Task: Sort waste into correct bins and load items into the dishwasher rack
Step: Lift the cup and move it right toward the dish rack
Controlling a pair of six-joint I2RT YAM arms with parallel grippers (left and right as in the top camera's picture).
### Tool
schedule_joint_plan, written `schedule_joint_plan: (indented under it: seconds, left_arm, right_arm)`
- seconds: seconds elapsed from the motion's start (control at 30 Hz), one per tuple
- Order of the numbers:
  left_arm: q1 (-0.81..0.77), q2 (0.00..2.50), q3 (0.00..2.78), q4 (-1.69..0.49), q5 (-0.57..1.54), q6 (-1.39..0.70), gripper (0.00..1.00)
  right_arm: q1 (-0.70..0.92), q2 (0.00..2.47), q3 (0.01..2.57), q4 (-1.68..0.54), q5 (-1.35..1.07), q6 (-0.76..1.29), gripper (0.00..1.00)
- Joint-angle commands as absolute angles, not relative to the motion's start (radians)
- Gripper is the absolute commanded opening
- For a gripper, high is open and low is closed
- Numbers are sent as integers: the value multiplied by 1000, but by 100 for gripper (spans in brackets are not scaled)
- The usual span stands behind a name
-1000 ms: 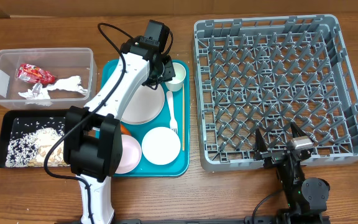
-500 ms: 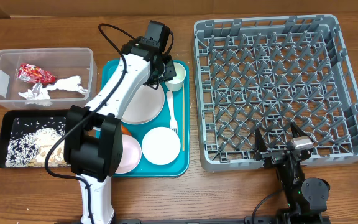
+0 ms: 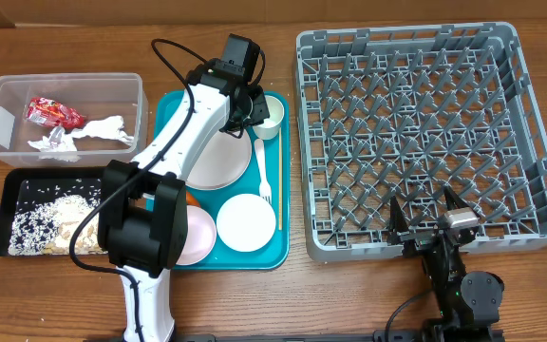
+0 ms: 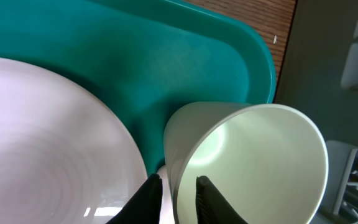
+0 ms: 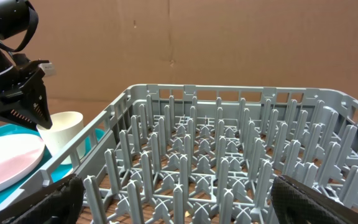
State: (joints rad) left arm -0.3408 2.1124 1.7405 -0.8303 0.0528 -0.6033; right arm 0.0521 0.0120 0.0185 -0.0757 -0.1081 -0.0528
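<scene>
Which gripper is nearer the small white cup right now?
Left. The left gripper is at the small white cup on the teal tray, jaws astride its wall; the right gripper sits far off by the dishwasher rack's near edge.

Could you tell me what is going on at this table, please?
The left gripper straddles the wall of the small white cup on the teal tray. The right gripper sits open by the dishwasher rack, which holds no dishes yet. The wrapper and napkin lie in the clear tub.
</scene>
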Motion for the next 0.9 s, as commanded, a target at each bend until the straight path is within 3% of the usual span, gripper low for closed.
schedule_joint_plan:
  seconds: [0.0,0.03,0.43,0.87]
  left_arm:
    - [-347,2123,1730,-831,64,-609,11]
    - [-348,2123,1730,-831,64,-609,4]
    - [-311,2079,1812,-901,94,-598,4]
    - [-224,1795,1925,-1193,291,-191,4]
  right_arm:
    - [49,5,8,-72,-113,-49,100]
    - [49,5,8,-72,-113,-49,100]
    - [49,5,8,-72,-113,-49,100]
    - [49,5,8,-72,-113,-49,100]
